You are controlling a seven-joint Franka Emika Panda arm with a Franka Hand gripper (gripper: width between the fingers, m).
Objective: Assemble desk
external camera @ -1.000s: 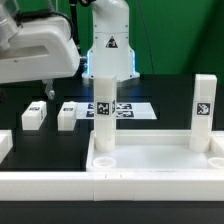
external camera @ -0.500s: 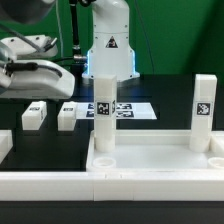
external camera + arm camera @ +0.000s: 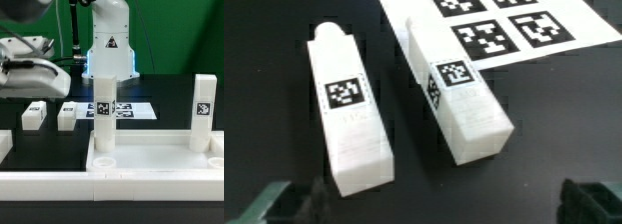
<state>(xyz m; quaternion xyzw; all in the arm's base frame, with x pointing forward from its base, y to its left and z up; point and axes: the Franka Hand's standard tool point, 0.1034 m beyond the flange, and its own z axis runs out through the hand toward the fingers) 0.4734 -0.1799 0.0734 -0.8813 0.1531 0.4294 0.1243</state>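
Note:
The desk top (image 3: 150,172), a white tray with a raised rim, lies at the front of the exterior view. Two tagged white legs stand upright in its far corner sockets, one on the exterior view's left (image 3: 104,118) and one on its right (image 3: 203,112). Two more legs lie loose on the black table, side by side (image 3: 33,115) (image 3: 67,115). In the wrist view they show as two white blocks with square tags (image 3: 352,115) (image 3: 464,95). My gripper (image 3: 438,205) hangs above them, open and empty, its dark fingertips (image 3: 274,205) far apart.
The marker board (image 3: 128,110) (image 3: 509,30) lies flat behind the upright leg, close to the loose legs. The robot's white base (image 3: 110,50) stands at the back. A long white rail (image 3: 50,188) runs along the front edge.
The hand has dropped and moved across the table, over the two loose legs. In the last half second it has hardly moved. The jaws stayed open.

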